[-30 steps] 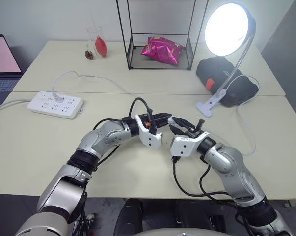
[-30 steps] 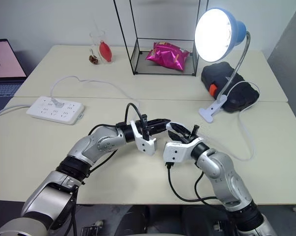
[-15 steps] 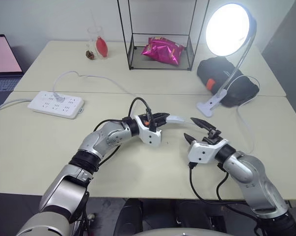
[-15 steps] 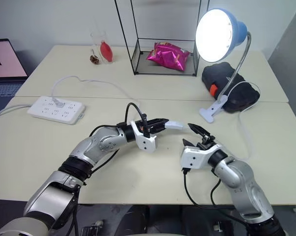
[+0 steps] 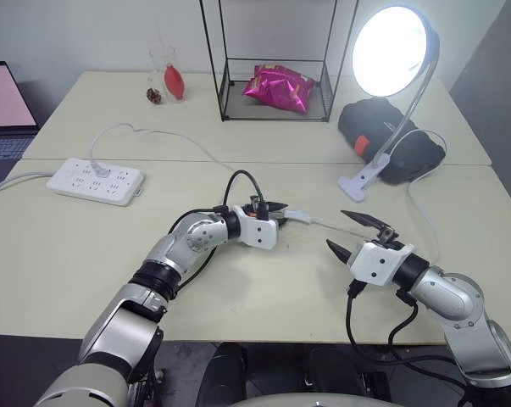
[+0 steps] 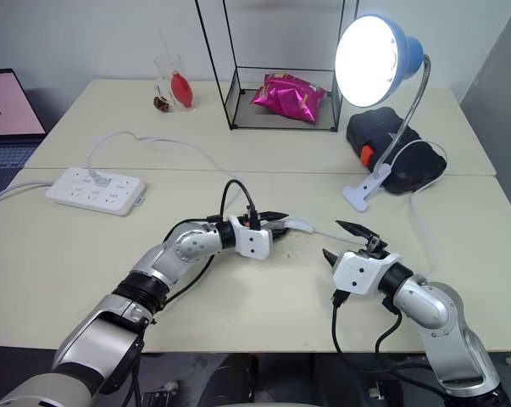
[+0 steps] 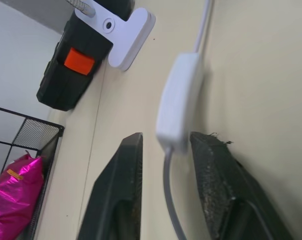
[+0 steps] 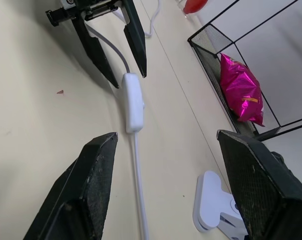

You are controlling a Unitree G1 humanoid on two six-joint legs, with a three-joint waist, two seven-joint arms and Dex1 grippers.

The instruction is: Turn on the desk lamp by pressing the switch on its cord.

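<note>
1. One desk lamp (image 6: pixel 378 59) stands lit, its round blue shade glowing white; a bent silver gooseneck runs down to a white clip base (image 6: pixel 363 192) resting on the table (image 6: pixel 60 246)
2. One switch (image 8: pixel 132 102), a small flat white oblong, lies on the table in front of that clip base, with thin white cord (image 8: pixel 139 200) leaving both ends
3. Left gripper (image 7: pixel 166 150) is just at the switch, fingers parted on either side of its near end; the right-hand finger (image 7: pixel 218 175) in the left wrist view sits just beside it, and contact cannot be told
4. Right gripper (image 5: pixel 357 235) stands wide open, holding nothing, in front of the clip base and apart from the switch
5. One black case (image 6: pixel 399 161) with an orange patch lies right behind the clip base
6. One black wire frame (image 6: pixel 272 64) holds one pink foil bag (image 6: pixel 291 91), to the left of the lamp
7. One white power strip (image 6: pixel 96 190) lies far left of the clip base; one glass (image 6: pixel 174 82) with something red stands behind it, one laptop (image 6: pixel 9 110) further left
</note>
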